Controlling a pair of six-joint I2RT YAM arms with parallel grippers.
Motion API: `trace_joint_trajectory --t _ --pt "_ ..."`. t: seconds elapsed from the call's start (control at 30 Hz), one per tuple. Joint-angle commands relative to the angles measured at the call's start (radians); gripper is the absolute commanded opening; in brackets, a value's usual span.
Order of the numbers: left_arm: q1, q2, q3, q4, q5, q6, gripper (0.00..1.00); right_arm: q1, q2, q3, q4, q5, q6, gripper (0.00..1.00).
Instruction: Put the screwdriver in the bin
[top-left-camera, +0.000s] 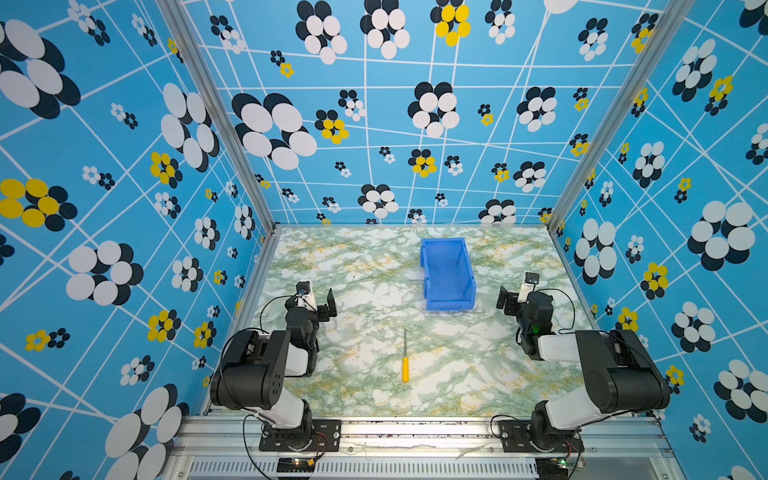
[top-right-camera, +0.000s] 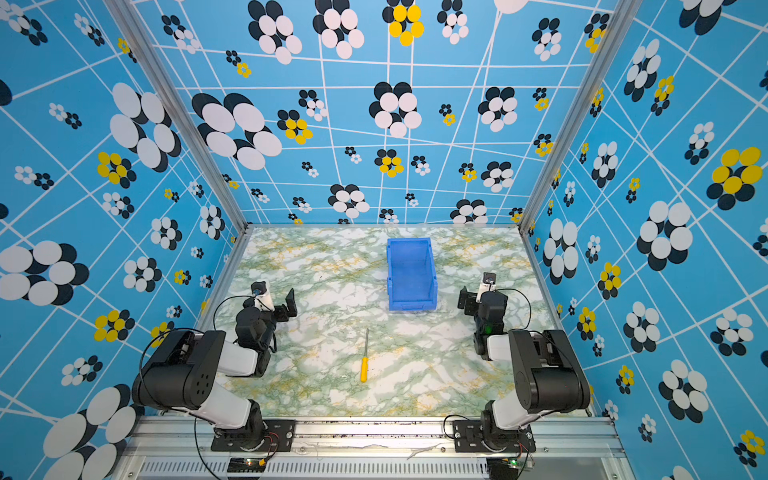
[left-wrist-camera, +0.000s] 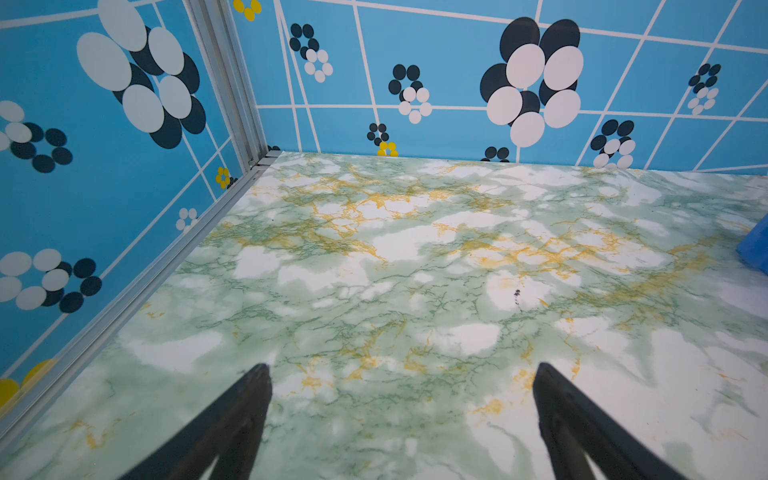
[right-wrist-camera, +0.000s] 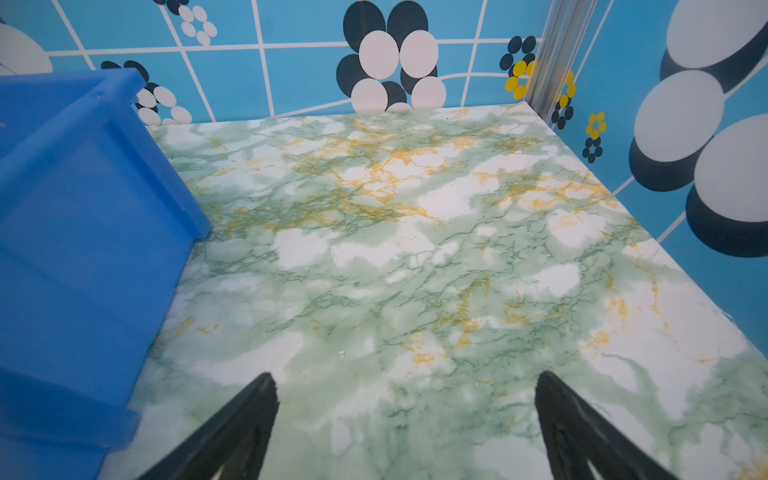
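Nothing done yet: screwdriver (top-left-camera: 405, 360) lies near-centre on the worktop (top-left-camera: 357, 291), apart from the empty bin (top-left-camera: 446, 274) farther back, left claw (left-wrist-camera: 401, 368) and right claw (right-wrist-camera: 405, 376) wide open, holding nothing.

Bin (left-wrist-camera: 758, 249) cut off at left wrist edge; screwdriver (top-left-camera: 405, 365) tip type unreadable.

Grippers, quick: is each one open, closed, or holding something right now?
Left gripper: open, holding nothing.
Right gripper: open, holding nothing.
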Motion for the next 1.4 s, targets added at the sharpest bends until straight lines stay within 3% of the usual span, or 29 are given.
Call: trace_joint_trajectory --t 0.0,0.43,0.7,0.93,1.07,1.13,1.2,1.37 --pt "-0.005 0.012 -0.009 0.026 0.001 0.010 0.99 0.007 0.000 0.018 -0.007 -0.007 -0.007 0.99" --pt "-0.005 -0.003 0.030 -0.066 0.037 0.023 0.99 0.007 0.000 0.018 -0.008 -0.007 -0.005 0.99" --pt "-0.007 -0.076 0.057 -0.182 0.128 0.053 0.99 0.007 -0.053 0.040 -0.082 -0.002 -0.006 0.99" --pt "-0.009 -0.235 0.129 -0.492 0.161 0.037 0.99 0.008 -0.259 0.078 -0.395 -0.003 -0.022 0.99" --pt "-0.009 -0.285 0.189 -0.707 0.185 0.050 0.99 0.032 -0.406 0.146 -0.671 0.013 0.039 0.99" --pt "-0.009 -0.320 0.236 -0.847 0.229 0.090 0.99 0.047 -0.474 0.208 -0.836 0.021 0.101 0.99" --pt "-0.010 -0.335 0.312 -1.033 0.258 0.131 0.99 0.048 -0.535 0.275 -1.019 0.046 0.263 0.99" --pt "-0.012 -0.394 0.459 -1.363 0.283 0.204 0.99 0.048 -0.692 0.323 -1.193 -0.167 0.444 0.99"
